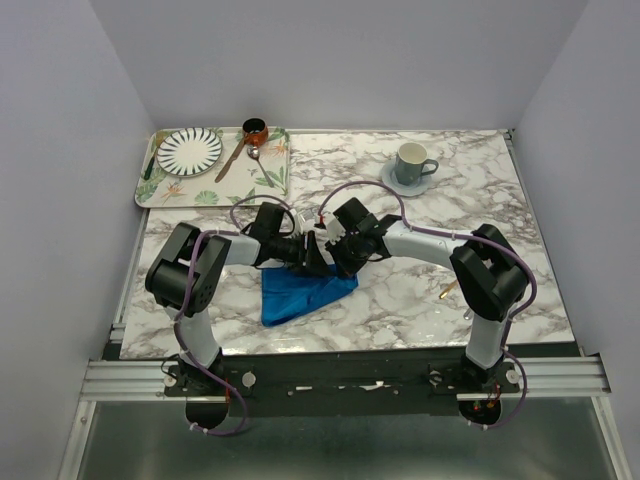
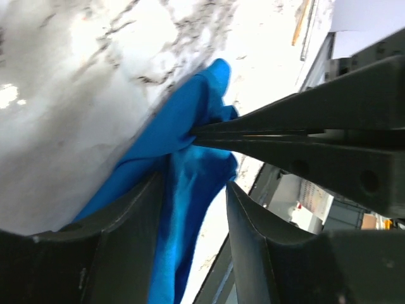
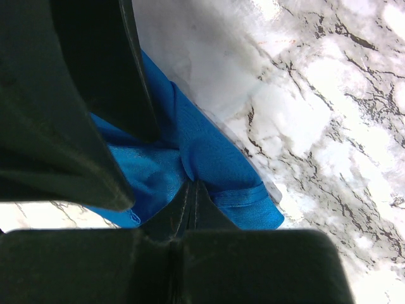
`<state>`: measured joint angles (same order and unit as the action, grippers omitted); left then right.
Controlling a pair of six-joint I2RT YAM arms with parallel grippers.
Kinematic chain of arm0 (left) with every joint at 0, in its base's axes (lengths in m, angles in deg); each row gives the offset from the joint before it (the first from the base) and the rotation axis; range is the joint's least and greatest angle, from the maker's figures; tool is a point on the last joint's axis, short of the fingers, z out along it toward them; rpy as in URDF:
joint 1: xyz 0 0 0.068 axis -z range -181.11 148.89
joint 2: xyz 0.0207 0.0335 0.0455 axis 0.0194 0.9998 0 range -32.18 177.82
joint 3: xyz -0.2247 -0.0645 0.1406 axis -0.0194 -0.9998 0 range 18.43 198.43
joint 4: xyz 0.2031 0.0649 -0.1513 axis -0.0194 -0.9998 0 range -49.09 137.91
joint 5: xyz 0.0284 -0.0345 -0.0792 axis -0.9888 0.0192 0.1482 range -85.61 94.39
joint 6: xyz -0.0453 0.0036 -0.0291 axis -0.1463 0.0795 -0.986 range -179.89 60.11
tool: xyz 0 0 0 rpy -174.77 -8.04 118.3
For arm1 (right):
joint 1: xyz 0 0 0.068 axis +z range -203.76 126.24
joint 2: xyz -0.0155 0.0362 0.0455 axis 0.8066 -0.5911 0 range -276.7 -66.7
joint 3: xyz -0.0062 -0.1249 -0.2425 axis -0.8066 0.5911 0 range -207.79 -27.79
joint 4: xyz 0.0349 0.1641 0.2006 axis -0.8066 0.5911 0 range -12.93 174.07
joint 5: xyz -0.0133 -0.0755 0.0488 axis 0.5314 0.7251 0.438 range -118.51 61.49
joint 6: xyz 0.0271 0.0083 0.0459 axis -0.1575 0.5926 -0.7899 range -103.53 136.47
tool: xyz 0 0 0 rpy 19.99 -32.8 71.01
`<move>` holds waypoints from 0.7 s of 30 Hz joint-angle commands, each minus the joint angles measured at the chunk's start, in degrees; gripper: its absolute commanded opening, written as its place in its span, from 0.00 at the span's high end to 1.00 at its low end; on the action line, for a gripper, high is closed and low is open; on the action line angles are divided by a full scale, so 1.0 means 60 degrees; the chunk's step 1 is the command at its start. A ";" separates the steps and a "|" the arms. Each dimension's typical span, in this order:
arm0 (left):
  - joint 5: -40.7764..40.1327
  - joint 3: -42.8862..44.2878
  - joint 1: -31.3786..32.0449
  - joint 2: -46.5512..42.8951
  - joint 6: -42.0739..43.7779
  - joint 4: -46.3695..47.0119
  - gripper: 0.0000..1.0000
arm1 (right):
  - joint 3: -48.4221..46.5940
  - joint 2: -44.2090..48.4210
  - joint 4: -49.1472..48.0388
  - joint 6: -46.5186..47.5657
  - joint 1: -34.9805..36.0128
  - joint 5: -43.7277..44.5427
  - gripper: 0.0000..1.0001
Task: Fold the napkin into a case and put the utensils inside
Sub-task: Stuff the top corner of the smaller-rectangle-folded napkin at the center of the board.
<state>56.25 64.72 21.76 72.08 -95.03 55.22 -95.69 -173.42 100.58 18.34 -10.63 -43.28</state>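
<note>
Left jaws apart, right jaws pinching napkin [image 3: 209, 158]

Three plain pale-grey walls close the booth in: a back wall [image 1: 340, 60], a left wall [image 1: 60, 120] and a right wall [image 1: 600, 120], all bare and matte. Between them lies the surface [image 1: 480, 215], white marble pattern with grey and dark veins, glossy enough to throw bright glare in both wrist views. Along its near edge runs a silver slotted aluminium rail [image 1: 120, 378]. Below that shows a dull grey metal sheet [image 1: 340, 445]. The light is soft and even, with faint shadows
</note>
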 commanded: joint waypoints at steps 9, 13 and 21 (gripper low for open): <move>0.0777 -0.0038 0.0069 -0.0196 0.0757 -0.0030 0.42 | 0.0169 -0.0495 0.0433 0.0011 0.0077 0.0219 0.99; 0.0498 0.0109 0.0231 -0.0122 0.1285 -0.0851 0.42 | 0.0140 -0.0495 0.0433 0.0011 0.0091 0.0234 0.99; 0.0059 0.0108 0.0464 -0.0181 0.1578 -0.1189 0.44 | 0.0227 -0.0510 0.0418 -0.0077 0.0091 0.0234 0.99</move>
<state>59.42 64.72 23.40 72.06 -88.34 51.20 -95.71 -173.61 100.54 18.10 -10.63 -43.26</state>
